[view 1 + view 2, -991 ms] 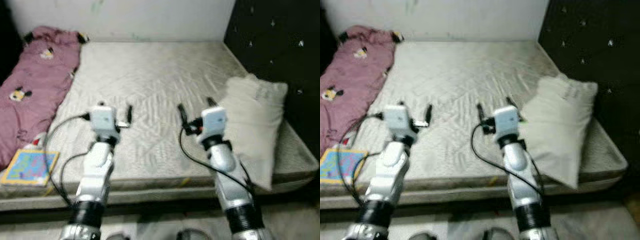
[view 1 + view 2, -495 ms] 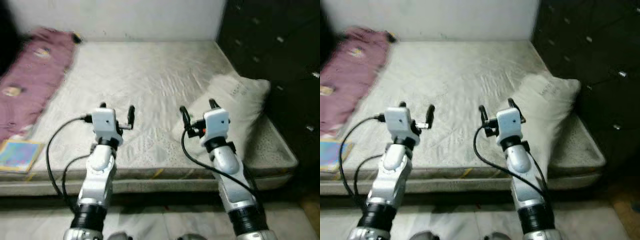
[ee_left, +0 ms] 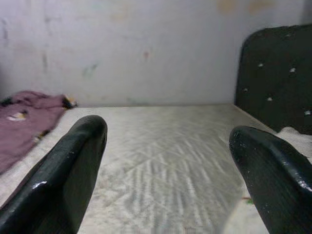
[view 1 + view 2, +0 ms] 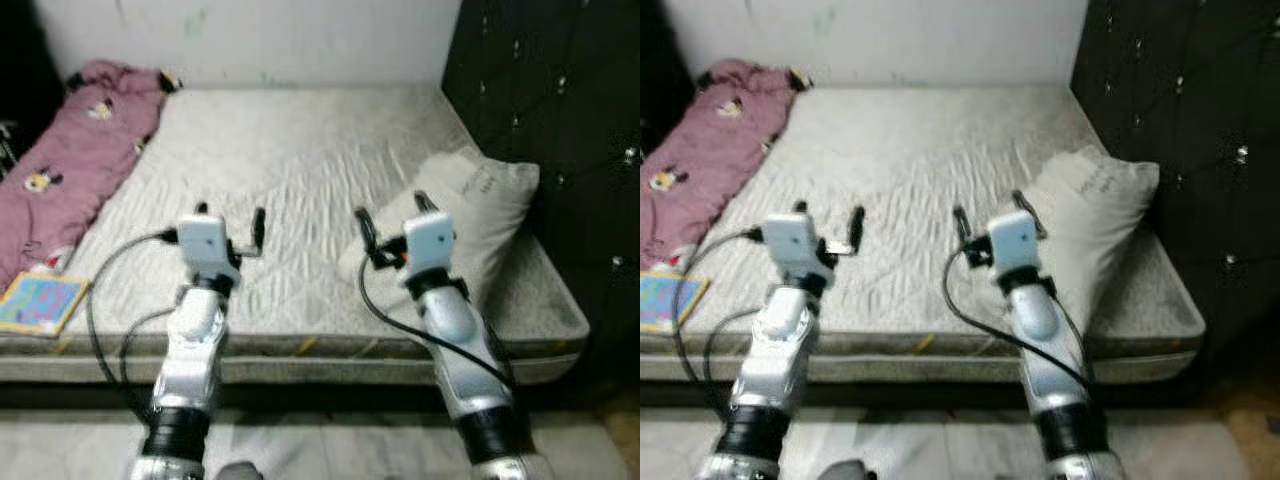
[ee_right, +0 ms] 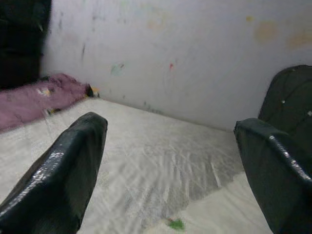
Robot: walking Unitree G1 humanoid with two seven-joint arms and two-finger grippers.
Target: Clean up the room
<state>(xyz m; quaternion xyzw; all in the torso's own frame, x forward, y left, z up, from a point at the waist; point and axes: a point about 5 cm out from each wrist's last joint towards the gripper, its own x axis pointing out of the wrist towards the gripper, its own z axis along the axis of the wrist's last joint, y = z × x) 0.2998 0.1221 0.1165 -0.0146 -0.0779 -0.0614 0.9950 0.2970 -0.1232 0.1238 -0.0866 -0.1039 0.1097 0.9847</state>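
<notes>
Count, left to right: you have one book (image 4: 42,302), one pink blanket (image 4: 75,160), one mattress (image 4: 300,170), one pillow (image 4: 470,215), one dark headboard (image 4: 545,130).

The book lies flat at the near edge of the mattress, well off to the left of your left gripper (image 4: 231,222). The pink blanket runs along the mattress edge beyond the book, also left of that gripper and further from you; its near end lies just beside the book.

Left gripper: held over the front part of the mattress, fingers spread, nothing between them. Right gripper (image 4: 391,217): level with it, fingers likewise spread and empty. The bare quilted surface lies ahead of both.

The pillow lies just to the right of your right gripper, leaning towards the headboard, which stands further right again. Whether gripper and pillow touch, you cannot tell.

Against half a second ago: the camera has swung left, so book and blanket sit further into the picture. Both grippers keep the same spread.
</notes>
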